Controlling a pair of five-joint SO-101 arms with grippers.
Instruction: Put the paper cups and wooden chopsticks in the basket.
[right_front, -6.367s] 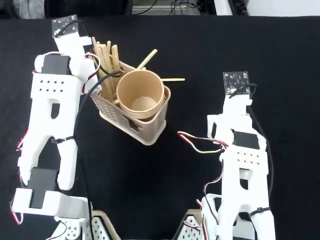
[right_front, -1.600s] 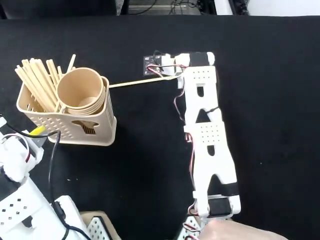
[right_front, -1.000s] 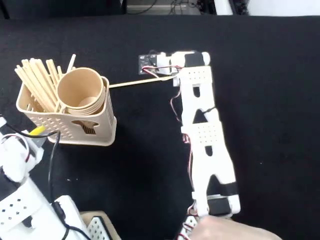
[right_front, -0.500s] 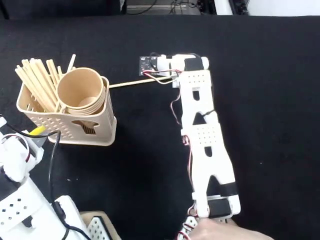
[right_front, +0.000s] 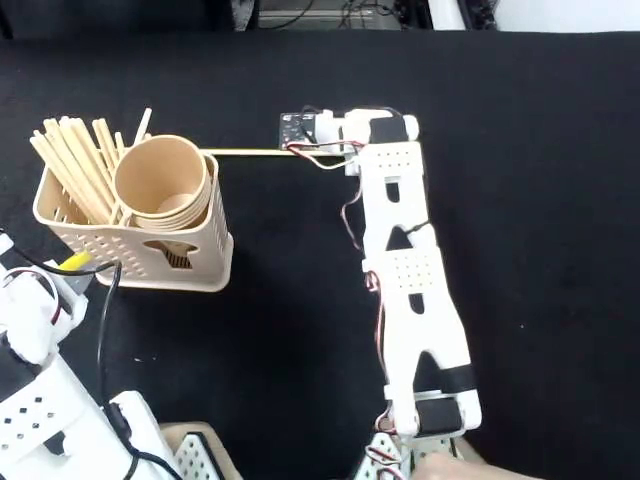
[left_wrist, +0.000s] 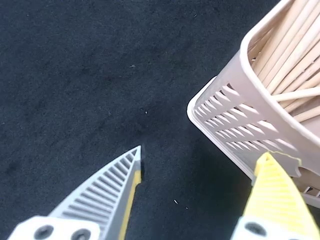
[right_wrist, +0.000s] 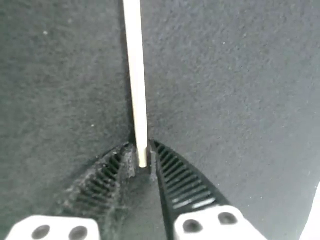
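Note:
A beige slotted basket (right_front: 140, 258) stands at the left of the black table. It holds several wooden chopsticks (right_front: 75, 165) and a stack of paper cups (right_front: 162, 180). My right gripper (right_front: 303, 150) is stretched out to the right of the basket and is shut on the end of one chopstick (right_front: 250, 152). That stick lies level, with its far tip at the cups' rim. In the right wrist view the chopstick (right_wrist: 135, 75) runs straight out from the right gripper (right_wrist: 142, 150). My left gripper (left_wrist: 202, 151) is open beside the basket's corner (left_wrist: 235, 120), near the table's front left.
The black cloth to the right of the right arm (right_front: 410, 270) and in front of the basket is bare. The left arm's white body (right_front: 40, 410) fills the front left corner.
The right gripper has moved forward and to the left, and the held chopstick has swung from a slant to level, with its tip now at the cups' rim. The left arm has drawn back to the left.

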